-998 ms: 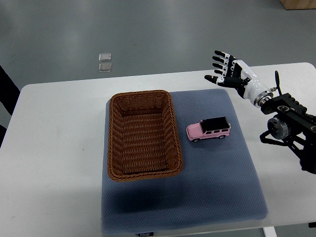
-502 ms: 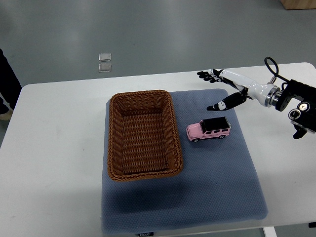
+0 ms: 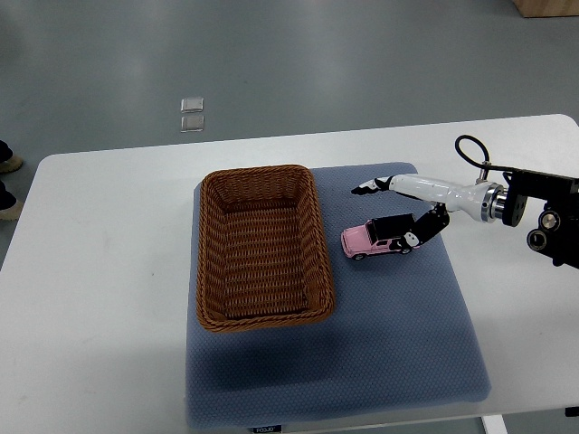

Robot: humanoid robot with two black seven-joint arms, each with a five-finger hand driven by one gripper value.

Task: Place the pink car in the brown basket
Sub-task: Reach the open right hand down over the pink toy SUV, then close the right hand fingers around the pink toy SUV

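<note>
A pink toy car with a black roof (image 3: 373,239) stands on the blue mat (image 3: 398,325), just right of the brown wicker basket (image 3: 261,246), which is empty. My right hand (image 3: 392,210) reaches in from the right edge and hovers over the car. Its fingers (image 3: 369,189) point left past the car's far side and its thumb (image 3: 418,233) hangs down at the car's right end. The fingers are spread and hold nothing. The left arm does not show.
The mat lies on a white table (image 3: 99,271). Two small clear squares (image 3: 192,114) lie on the grey floor beyond the table. A person's shoe (image 3: 9,165) shows at the left edge.
My right hand has come down and to the left, from above the mat's far right corner to over the car. The car and basket have not moved.
</note>
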